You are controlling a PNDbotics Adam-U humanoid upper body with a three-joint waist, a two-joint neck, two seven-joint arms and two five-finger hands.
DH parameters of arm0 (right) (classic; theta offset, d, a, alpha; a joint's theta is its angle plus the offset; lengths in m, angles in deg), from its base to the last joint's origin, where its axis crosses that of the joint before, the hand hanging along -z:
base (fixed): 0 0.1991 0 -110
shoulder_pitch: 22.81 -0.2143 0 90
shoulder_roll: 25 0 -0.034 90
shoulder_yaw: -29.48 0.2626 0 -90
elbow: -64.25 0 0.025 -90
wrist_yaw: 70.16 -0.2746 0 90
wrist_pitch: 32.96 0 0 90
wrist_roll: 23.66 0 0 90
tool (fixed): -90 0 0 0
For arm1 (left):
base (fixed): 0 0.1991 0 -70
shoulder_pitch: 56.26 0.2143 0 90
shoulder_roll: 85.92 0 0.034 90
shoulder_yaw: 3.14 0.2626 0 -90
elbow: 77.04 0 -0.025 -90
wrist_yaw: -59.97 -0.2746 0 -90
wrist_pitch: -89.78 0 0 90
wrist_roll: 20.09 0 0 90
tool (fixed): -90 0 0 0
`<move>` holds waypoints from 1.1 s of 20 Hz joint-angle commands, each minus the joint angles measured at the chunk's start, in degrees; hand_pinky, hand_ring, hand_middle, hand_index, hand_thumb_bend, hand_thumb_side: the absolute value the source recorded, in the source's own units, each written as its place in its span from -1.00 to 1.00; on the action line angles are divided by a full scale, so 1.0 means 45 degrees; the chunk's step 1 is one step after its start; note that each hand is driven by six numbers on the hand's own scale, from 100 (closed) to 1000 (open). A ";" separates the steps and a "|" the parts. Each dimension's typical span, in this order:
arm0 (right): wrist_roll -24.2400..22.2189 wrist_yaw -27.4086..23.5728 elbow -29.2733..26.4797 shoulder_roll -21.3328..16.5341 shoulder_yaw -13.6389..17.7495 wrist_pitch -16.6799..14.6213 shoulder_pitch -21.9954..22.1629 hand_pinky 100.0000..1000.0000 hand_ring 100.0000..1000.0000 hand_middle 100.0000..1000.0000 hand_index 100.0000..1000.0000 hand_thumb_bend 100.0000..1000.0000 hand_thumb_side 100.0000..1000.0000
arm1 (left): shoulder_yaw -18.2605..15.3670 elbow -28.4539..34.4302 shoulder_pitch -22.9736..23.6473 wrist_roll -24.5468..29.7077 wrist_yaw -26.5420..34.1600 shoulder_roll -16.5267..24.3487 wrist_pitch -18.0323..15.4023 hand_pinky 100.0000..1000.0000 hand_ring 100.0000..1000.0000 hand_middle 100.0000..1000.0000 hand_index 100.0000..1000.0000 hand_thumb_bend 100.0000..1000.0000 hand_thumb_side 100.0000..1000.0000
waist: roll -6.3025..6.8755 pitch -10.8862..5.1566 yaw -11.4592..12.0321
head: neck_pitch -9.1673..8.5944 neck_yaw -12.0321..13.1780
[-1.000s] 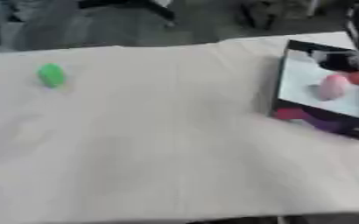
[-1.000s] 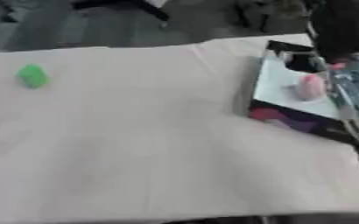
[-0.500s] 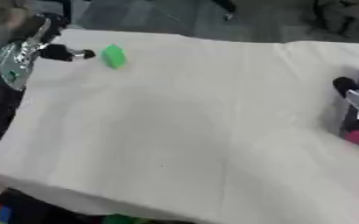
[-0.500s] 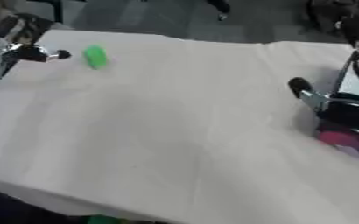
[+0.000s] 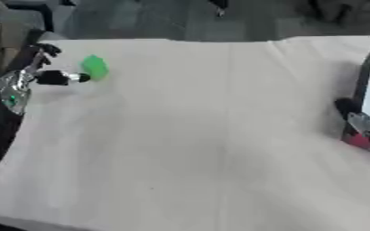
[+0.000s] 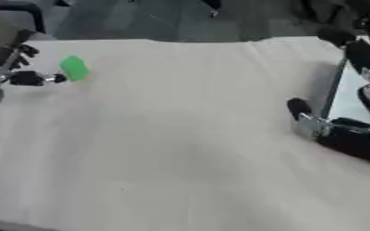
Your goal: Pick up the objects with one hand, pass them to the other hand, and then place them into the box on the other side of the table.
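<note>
A small green object lies on the cream tablecloth at the far left. My left hand reaches in from the left edge with its fingers spread, open. One fingertip stands just beside the green object, and I cannot tell whether it touches. At the right edge stands the dark box, of which only the left wall and a pale strip of the inside show. My right hand hangs open at the box's near left corner, holding nothing.
The cream cloth covers the whole table between the green object and the box. The table's far edge runs just behind the green object, with dark floor beyond. A magenta patch shows low on the box.
The camera has swung, so the whole picture shifted. My left hand came in from the left and now stands beside the green object. My right hand is at the box's left wall.
</note>
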 commanded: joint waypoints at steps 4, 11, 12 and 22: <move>0.0490 -0.0272 -0.0268 0.0003 0.0068 0.0196 -0.0237 0.56 0.57 1.00 0.65 -0.29 -0.29 | -0.0233 0.0083 -0.0188 -0.0491 0.0905 0.0837 0.0122 0.31 0.28 0.36 0.56 0.58 0.01 | 0.0098 0.0104 -0.0279 | -0.0501 0.0348; 0.0840 -0.0432 -0.0268 0.0051 0.0051 0.0296 -0.0261 0.54 0.56 1.00 0.63 -0.32 -0.28 | -0.0239 0.0035 -0.0169 -0.2023 0.1071 0.0863 0.0682 0.27 0.22 0.28 0.50 0.27 -0.17 | 0.0221 0.0500 -0.0631 | -0.1369 0.1029; 0.0871 -0.0448 -0.0268 0.0053 0.0051 0.0312 -0.0261 0.54 0.56 1.00 0.63 -0.33 -0.28 | -0.0230 0.0034 -0.0166 -0.2113 0.1121 0.0851 0.0686 0.26 0.20 0.25 0.48 0.19 -0.20 | 0.0237 0.0549 -0.0676 | -0.1515 0.1145; 0.1091 -0.0669 -0.0268 0.0024 0.0087 0.0508 -0.0204 0.54 0.55 1.00 0.60 -0.37 -0.28 | -0.0139 -0.0180 -0.0110 -0.1716 0.1502 0.0672 0.0510 0.16 0.00 -0.01 0.26 -0.59 -0.79 | 0.0278 0.0875 -0.1133 | -0.2187 0.1584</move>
